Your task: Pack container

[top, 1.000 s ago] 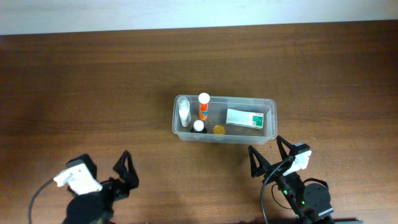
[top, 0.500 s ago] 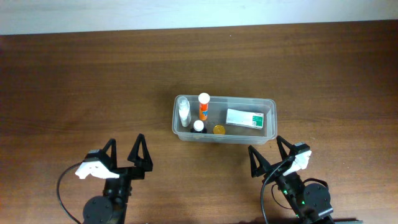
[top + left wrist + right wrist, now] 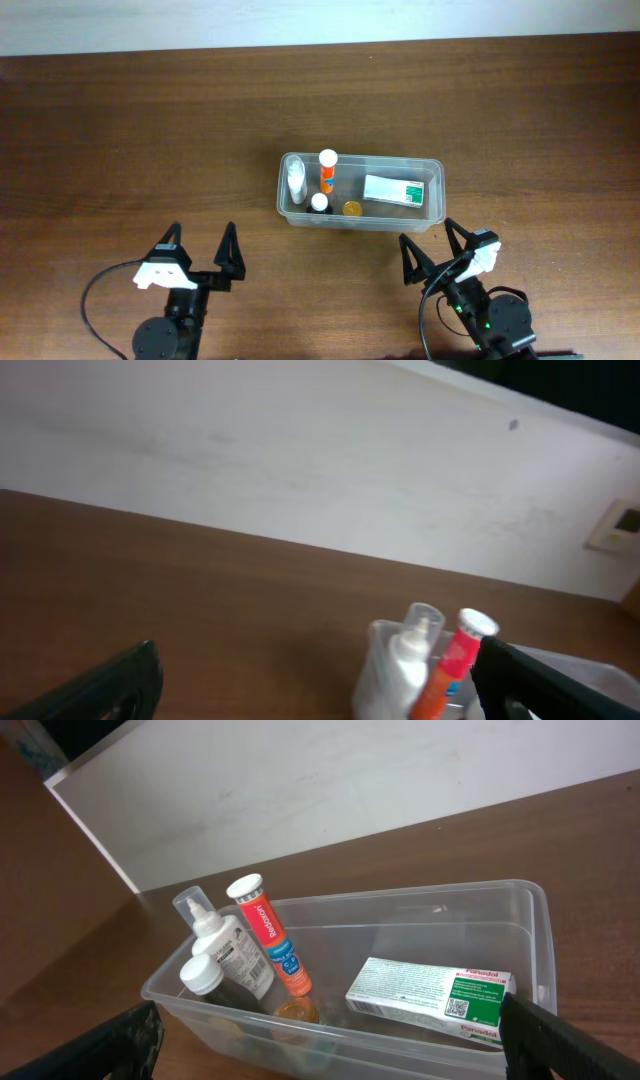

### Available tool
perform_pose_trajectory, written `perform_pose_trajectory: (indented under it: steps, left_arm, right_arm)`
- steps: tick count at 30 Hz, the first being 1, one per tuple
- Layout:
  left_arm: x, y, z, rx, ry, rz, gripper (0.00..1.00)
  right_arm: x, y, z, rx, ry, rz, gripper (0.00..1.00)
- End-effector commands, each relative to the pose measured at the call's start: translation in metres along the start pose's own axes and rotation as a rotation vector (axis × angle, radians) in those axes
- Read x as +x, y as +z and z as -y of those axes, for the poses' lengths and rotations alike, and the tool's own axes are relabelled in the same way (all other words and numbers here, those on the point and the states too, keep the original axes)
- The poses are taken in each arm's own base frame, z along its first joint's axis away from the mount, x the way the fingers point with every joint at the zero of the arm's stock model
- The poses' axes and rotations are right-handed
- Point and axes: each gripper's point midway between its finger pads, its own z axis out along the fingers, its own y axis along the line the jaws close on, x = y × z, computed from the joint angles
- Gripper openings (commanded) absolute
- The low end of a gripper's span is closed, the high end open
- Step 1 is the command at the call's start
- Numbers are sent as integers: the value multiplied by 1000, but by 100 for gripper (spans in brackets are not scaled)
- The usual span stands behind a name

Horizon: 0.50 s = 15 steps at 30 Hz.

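The container (image 3: 400,161) is a clear plastic tub at the table's middle. It holds a white spray bottle (image 3: 295,180), an orange tube (image 3: 327,171), a dark bottle with a white cap (image 3: 319,203), a small amber jar (image 3: 351,209) and a white-and-green box (image 3: 393,190). My left gripper (image 3: 200,231) stands open near the front edge, left of the tub, with nothing in it. My right gripper (image 3: 426,232) is open just in front of the tub's right end. In the right wrist view the container (image 3: 440,892) fills the space ahead of the right gripper (image 3: 328,1010), with the box (image 3: 430,995) on the right.
A white wall (image 3: 300,20) runs along the table's far edge. Bare brown tabletop (image 3: 120,150) spreads left of the tub. In the left wrist view the spray bottle (image 3: 400,660) and orange tube (image 3: 455,660) stand ahead to the right of the left gripper (image 3: 318,650).
My left arm has swung from the near left corner towards the middle and turned its open fingers to face the far side. The right arm and the tub have not moved.
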Motion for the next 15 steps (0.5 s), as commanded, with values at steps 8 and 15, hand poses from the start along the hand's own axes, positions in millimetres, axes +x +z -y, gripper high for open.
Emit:
perform_pose_trajectory:
  steps: [8, 15]
  left_arm:
    - [13, -1, -9, 8, 143, -22, 100]
    - [47, 1, -20, -13, 165, -91, 99]
  right_arm:
    - [3, 1, 3, 14, 3, -3, 98]
    - [3, 1, 3, 14, 3, -3, 98]
